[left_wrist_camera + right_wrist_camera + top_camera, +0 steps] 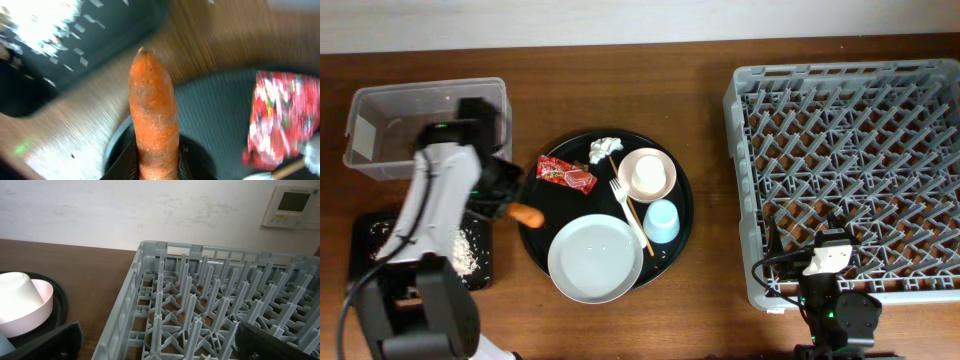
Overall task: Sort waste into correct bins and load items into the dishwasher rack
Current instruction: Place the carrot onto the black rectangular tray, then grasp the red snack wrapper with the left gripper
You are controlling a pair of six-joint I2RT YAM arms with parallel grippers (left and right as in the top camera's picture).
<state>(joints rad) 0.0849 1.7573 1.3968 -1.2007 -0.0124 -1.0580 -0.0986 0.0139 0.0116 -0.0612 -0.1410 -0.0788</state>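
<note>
1. One orange carrot piece (527, 213) is pinched by its thick end between the left fingers (124, 169), which are narrowed onto it. Its tapered tip points out ahead of them.
2. It is held over the brown wooden bench (620, 90), just off the left rim of the large round black tray (683, 195) and right of the shallow black rectangular tray (368, 228). It is likely in transit, since that tray already holds scattered white rice (470, 250) and looks like the food-scrap bin.
3. The carrot's skin is dull orange, rough and streaked with darker marks, with a brownish stub at the tip. It seems firm enough for an end grip.
4. The clear rectangular plastic tub (360, 110) stands at the far left, apparently meant for the shiny red wrapper (565, 176) lying on the round tray.
5. The right fingers (45, 342) are spread wide and hold nothing. They sit at the near edge of the large grey plastic dishwasher rack (840, 150), probably waiting for dishes.
</note>
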